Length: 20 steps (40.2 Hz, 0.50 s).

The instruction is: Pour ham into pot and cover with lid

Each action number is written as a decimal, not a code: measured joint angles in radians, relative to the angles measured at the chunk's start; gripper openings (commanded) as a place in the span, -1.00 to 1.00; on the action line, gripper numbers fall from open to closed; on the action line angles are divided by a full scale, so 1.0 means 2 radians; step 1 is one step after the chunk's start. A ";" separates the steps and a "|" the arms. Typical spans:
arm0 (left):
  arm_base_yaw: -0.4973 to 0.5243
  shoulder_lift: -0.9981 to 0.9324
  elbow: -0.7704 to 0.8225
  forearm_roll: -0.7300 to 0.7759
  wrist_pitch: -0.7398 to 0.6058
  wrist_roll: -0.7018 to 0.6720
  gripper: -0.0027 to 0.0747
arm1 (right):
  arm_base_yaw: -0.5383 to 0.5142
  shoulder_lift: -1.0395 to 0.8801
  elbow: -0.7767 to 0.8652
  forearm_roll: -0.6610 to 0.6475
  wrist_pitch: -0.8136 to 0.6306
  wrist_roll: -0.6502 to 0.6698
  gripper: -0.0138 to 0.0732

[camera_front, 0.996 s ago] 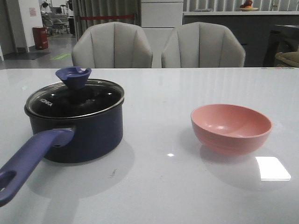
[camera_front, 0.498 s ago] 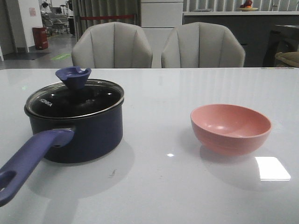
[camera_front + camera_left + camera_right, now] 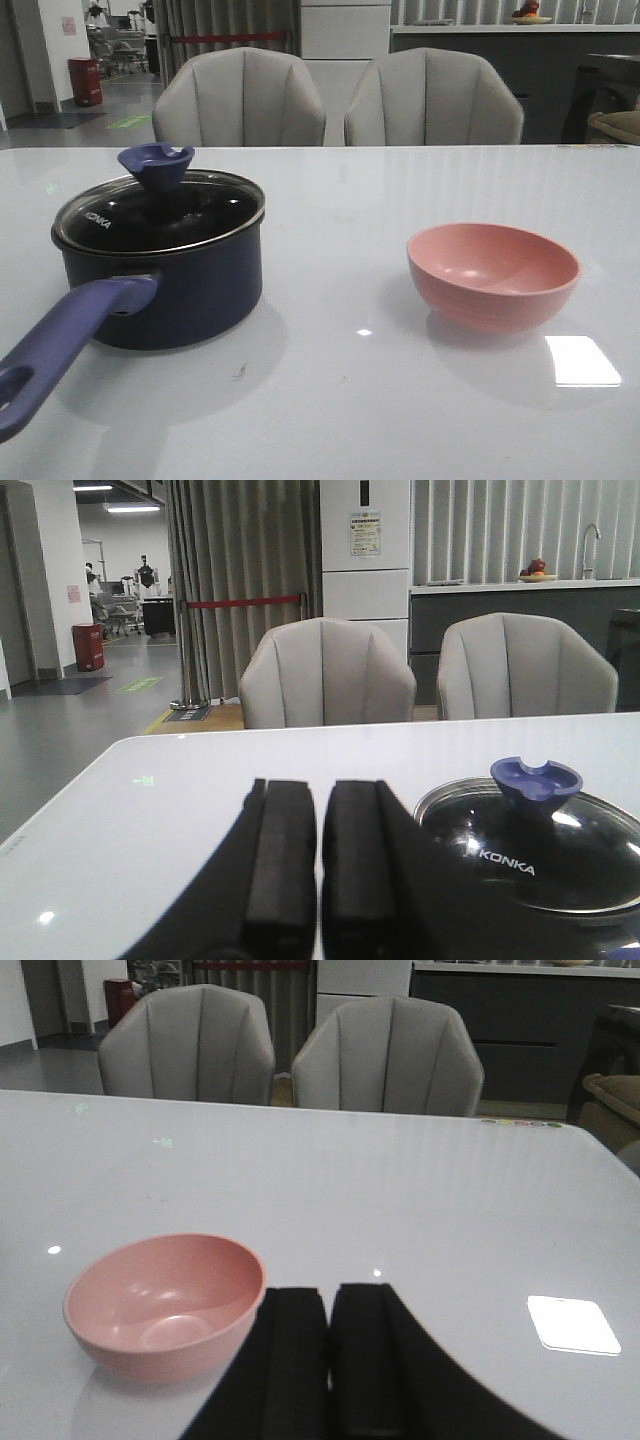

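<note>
**Lid on, bowl empty, both arms parked**

Since 1.0 s ago nothing has changed.

Front view: the lid [image 3: 158, 208] sits on the pot. The pot's handle, its long axis, points toward the camera and leftward. No ham is visible.

Left wrist view: the left gripper [image 3: 320, 865], jaws nearly touching, holds nothing beside the pot.

Right wrist view: the right gripper [image 3: 329, 1360], likewise empty, is near the bowl. Risk: bumping the bowl or the handle when retreating.

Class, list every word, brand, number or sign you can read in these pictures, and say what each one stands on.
"KONKA": white letters on the glass lid that sits on the pot.
Paper notice on the white cabinet: too small to read.
Sign on the far wall: blurred, unreadable.
Nothing else carries text.
</note>
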 measured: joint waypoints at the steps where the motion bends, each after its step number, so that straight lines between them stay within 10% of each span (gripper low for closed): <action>1: 0.000 0.000 0.000 0.000 0.000 0.000 -0.62 | -0.001 -0.011 0.001 -0.006 0.010 0.008 -0.34; 20: 0.000 0.000 0.000 0.000 -0.002 -0.001 -0.62 | 0.008 -0.035 0.023 -0.036 0.005 0.052 -0.34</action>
